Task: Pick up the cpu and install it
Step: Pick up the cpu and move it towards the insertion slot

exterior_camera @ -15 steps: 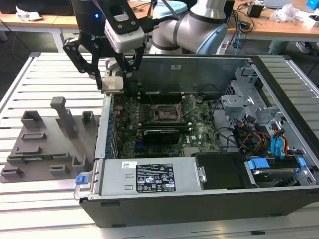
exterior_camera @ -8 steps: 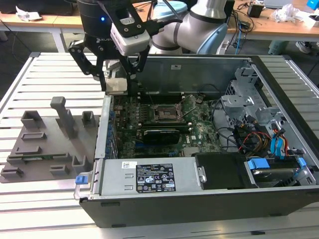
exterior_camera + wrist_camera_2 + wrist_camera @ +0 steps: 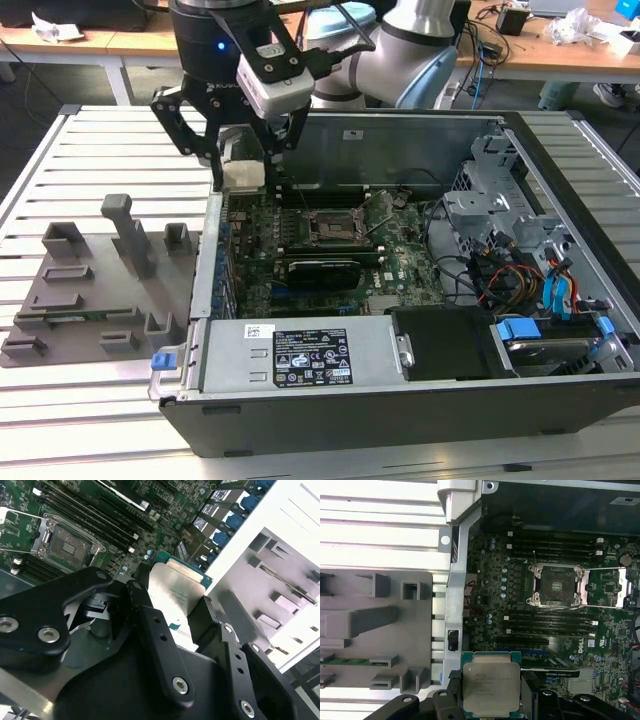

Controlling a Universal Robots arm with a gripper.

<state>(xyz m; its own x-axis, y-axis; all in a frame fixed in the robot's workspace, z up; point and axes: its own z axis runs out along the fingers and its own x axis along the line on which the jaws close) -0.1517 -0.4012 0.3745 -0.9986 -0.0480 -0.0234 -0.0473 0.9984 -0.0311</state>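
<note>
the gripper (image 3: 243,168) is closed on the cpu (image 3: 243,177). its two black fingers (image 3: 150,630) press on two opposite edges of the chip, so the opening is only as wide as the chip itself. the cpu is flat, with the silver-grey metal top facing the wrist cameras and the thin green rim visible around it.

in the exterior view the cpu hangs in the air above the open computer case (image 3: 420,405), just inside the case wall on the exterior view's left. it touches nothing except the fingers. the grey tray (image 3: 60,300) lies outside this wall, further to the exterior view's left.

the socket (image 3: 333,228) sits on the green motherboard (image 3: 400,265), near the middle of the case floor. from the cpu it lies toward the exterior view's right and lower down, so the chip is beside it and not above it. in the first wrist view the socket (image 3: 556,585) looks empty, and its metal cover seems to be swung open to one side, but this is my judgement.

the cpu is almost square. in the first wrist view its edges run about parallel to the edges of the socket frame, so i judge it is shifted sideways from the socket more than it is turned.
</note>
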